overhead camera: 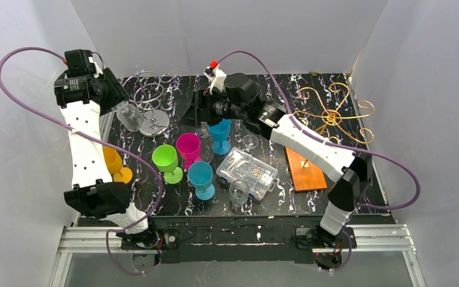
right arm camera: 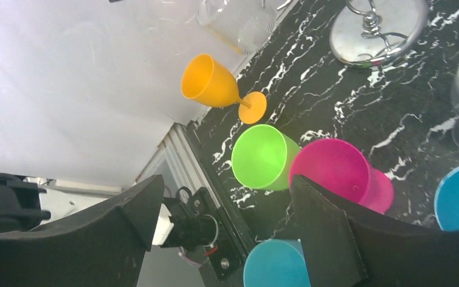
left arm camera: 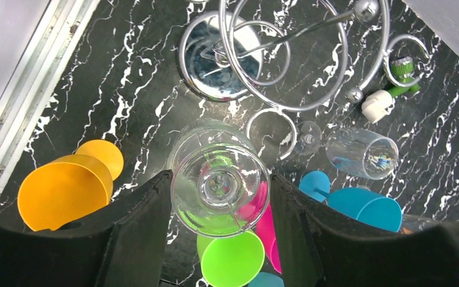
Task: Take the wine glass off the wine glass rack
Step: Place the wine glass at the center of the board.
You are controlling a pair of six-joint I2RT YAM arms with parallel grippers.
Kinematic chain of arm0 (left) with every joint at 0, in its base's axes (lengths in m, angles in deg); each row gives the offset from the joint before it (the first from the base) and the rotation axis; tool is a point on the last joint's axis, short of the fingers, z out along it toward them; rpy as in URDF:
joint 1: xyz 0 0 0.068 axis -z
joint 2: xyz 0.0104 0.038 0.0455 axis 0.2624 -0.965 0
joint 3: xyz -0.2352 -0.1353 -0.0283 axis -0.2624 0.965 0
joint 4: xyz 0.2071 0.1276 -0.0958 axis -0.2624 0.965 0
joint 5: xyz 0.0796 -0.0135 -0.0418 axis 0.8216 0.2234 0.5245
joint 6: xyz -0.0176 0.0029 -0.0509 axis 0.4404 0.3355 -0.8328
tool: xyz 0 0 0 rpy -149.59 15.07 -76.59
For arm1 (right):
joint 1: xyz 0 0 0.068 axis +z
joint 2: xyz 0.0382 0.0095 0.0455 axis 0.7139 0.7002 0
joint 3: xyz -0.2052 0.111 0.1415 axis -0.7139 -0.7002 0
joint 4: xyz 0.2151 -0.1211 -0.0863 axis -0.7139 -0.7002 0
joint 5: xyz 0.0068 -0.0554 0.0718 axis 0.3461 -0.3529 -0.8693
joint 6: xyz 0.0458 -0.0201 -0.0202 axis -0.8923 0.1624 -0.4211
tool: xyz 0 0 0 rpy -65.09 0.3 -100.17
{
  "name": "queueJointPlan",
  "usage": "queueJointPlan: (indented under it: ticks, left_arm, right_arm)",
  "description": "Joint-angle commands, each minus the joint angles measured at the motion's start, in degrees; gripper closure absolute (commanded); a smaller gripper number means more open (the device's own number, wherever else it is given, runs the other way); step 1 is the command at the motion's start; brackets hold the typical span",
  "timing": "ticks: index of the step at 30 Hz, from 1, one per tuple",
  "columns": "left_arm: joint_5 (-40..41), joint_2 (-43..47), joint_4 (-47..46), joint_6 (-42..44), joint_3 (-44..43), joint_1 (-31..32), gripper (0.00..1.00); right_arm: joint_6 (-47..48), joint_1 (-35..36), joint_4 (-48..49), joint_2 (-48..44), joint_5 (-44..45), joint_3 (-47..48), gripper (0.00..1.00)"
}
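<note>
The wine glass rack (overhead camera: 333,113) is a golden curled-wire stand on an orange-brown wooden base (overhead camera: 305,169) at the right of the table. My left gripper (left arm camera: 221,197) is shut on a clear wine glass (left arm camera: 220,185), seen foot-on between the fingers. In the top view that glass (overhead camera: 128,115) hangs tilted at the far left, beside a silver wire stand (overhead camera: 152,116). My right gripper (right arm camera: 227,197) is open with nothing between its fingers. It hovers over the coloured goblets near the table's middle back (overhead camera: 205,119), well left of the golden rack.
Orange (overhead camera: 115,162), green (overhead camera: 167,160), magenta (overhead camera: 189,147) and two blue goblets (overhead camera: 202,176) (overhead camera: 220,133) stand mid-table. A clear plastic compartment box (overhead camera: 248,172) and clear glasses (overhead camera: 239,192) (overhead camera: 250,142) sit nearby. White walls enclose three sides.
</note>
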Motion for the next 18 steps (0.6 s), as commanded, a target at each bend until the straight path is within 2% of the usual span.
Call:
queueJointPlan:
  ticks: [1,9,18]
  left_arm:
    - [-2.01,4.33,0.23,-0.95,-0.33,1.52,0.77]
    - [-2.12,6.44,0.71,-1.92,1.26,3.86,0.77]
    - [-1.98,8.33,1.28,-2.34,2.89,5.65,0.77]
  right_arm:
    - [-6.24,0.58,6.82,4.14,-1.35,5.47,0.17]
    - [-16.96,2.55,12.76,10.21,-1.58,10.2,0.39]
    - [-26.82,4.87,19.43,14.02,2.25,11.62,0.48]
